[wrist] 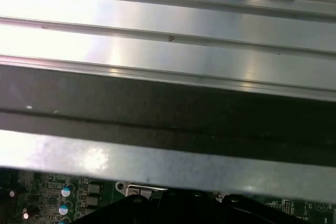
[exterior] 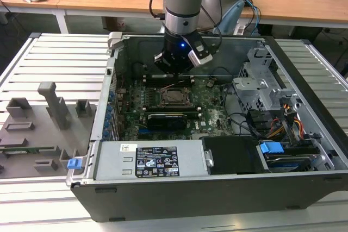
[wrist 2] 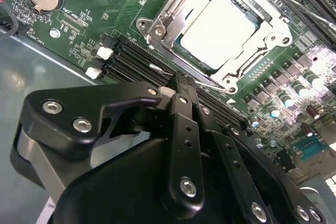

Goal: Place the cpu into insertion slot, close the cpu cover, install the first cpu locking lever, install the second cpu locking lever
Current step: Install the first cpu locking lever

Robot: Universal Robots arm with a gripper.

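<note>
In the second wrist view the cpu [wrist 2: 220, 24] lies flat in the insertion slot [wrist 2: 251, 20] on the green motherboard [wrist 2: 105, 3]. The cpu cover [wrist 2: 163, 17] is down over it, framing its silver face. A thin wire locking lever [wrist 2: 212, 83] runs along the socket's near edge. My gripper [wrist 2: 180, 81] is shut, its black tips right at that lever's end; I cannot tell whether the wire is pinched. From the exterior view, the gripper [exterior: 175, 74] hangs inside the case just behind the socket [exterior: 175, 96].
Black memory slots [wrist 2: 126, 59] run beside the socket. A black card [exterior: 166, 119] lies in front of it. The drive cage [exterior: 261, 88] and cables [exterior: 283, 120] fill the exterior view's right. The case wall [wrist: 168, 103] is close behind my wrist.
</note>
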